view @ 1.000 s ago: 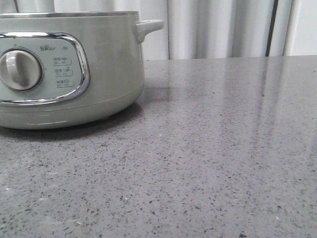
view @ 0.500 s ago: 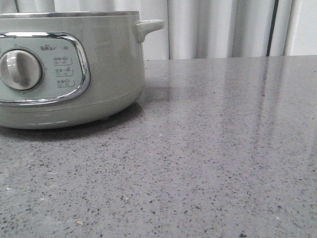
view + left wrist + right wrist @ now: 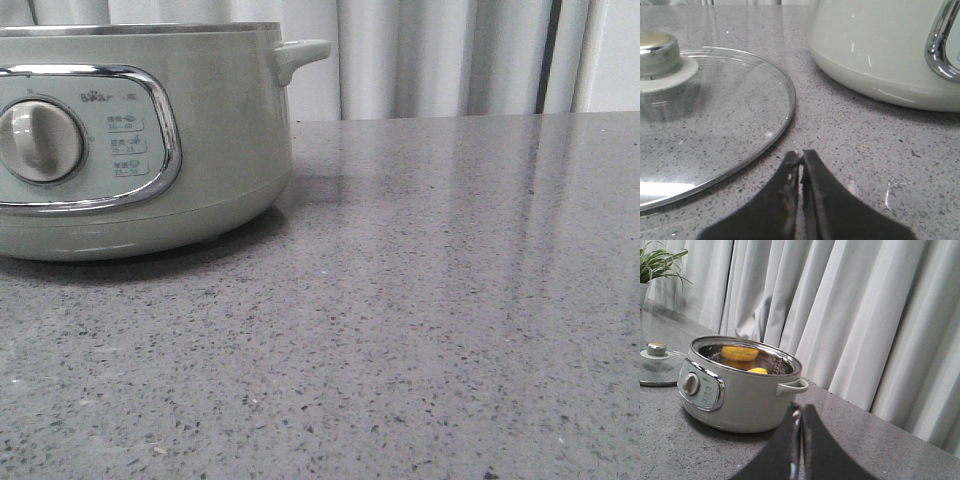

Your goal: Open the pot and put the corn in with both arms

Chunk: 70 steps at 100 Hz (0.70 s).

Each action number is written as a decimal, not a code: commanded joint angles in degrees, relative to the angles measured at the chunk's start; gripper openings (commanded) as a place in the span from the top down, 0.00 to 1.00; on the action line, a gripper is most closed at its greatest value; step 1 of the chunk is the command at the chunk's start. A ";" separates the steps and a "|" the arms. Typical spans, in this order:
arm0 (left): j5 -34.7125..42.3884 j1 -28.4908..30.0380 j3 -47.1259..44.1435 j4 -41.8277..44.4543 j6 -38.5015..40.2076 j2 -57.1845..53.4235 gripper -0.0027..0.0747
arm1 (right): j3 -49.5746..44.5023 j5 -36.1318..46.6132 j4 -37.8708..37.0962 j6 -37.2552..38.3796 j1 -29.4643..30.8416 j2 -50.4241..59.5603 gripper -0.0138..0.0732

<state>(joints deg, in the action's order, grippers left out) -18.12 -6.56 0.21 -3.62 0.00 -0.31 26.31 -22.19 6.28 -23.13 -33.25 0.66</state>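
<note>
The pale sage-green pot [image 3: 140,140] stands at the left of the front view, with its grey dial [image 3: 40,140] and side handle [image 3: 300,55]. In the right wrist view the pot [image 3: 740,390] is open, and the yellow corn [image 3: 740,352] lies inside it, mirrored in the steel wall. The glass lid [image 3: 705,115] with its steel knob [image 3: 657,47] lies flat on the counter beside the pot [image 3: 880,50]. My left gripper [image 3: 801,157] is shut and empty, low over the counter between lid and pot. My right gripper [image 3: 798,412] is shut and empty, raised beside the pot.
The grey speckled counter [image 3: 450,300] stretches to the right of the pot. White curtains [image 3: 850,315] hang behind it. A potted plant [image 3: 655,265] stands at the counter's far end. The lid [image 3: 655,367] lies on the far side of the pot from my right gripper.
</note>
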 commanded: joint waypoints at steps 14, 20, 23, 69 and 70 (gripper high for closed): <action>2.67 -0.13 -1.50 -0.14 0.53 -1.65 0.99 | 1.30 4.83 -0.23 0.16 0.46 -0.86 0.91; 2.67 -0.13 -1.50 -0.14 0.53 -1.65 0.99 | 1.30 4.83 -0.23 0.16 0.46 -0.86 0.91; 2.67 -0.13 -1.50 -0.14 0.53 -1.65 0.99 | 1.30 4.83 -0.23 0.16 0.46 -0.86 0.91; 2.67 -0.13 -1.50 -0.14 0.53 -1.65 0.99 | -9.66 10.06 -5.21 0.16 9.94 0.95 0.91; 2.67 -0.13 -1.50 -0.14 0.53 -1.65 0.99 | -10.13 11.46 -5.21 0.16 10.95 0.95 0.91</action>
<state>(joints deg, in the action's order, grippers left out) -18.12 -6.56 0.21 -3.62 0.00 -0.31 19.94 -20.24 2.32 -23.13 -27.19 0.79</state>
